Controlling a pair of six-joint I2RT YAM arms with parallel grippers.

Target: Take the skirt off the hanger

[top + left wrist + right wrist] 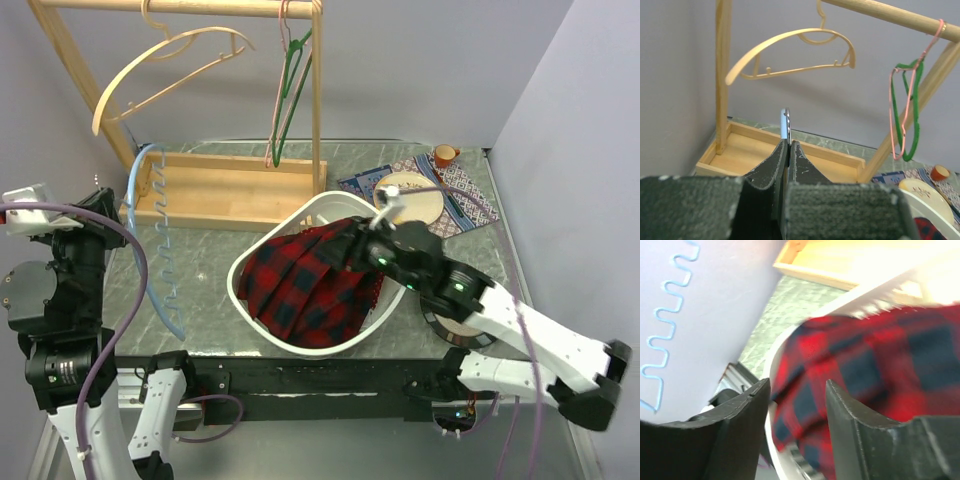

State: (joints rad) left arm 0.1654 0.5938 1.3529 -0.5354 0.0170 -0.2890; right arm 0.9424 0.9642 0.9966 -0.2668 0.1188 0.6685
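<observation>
The red-and-black plaid skirt (310,280) lies bunched in a white basket (262,250) at the table's middle, off any hanger. My right gripper (372,245) hovers over the skirt's right edge. In the right wrist view this gripper (797,382) is open and the skirt (875,355) shows blurred beyond its bare fingers. My left gripper (786,145) is raised at the left, shut on a thin strip of the light blue wavy hanger (785,122). That hanger (160,250) hangs down beside the left arm, bare of cloth.
A wooden rack (230,190) at the back carries a wooden hanger (170,65) and green and pink wire hangers (288,90). At the back right are a plate (415,200) on a patterned mat and an orange cup (445,154).
</observation>
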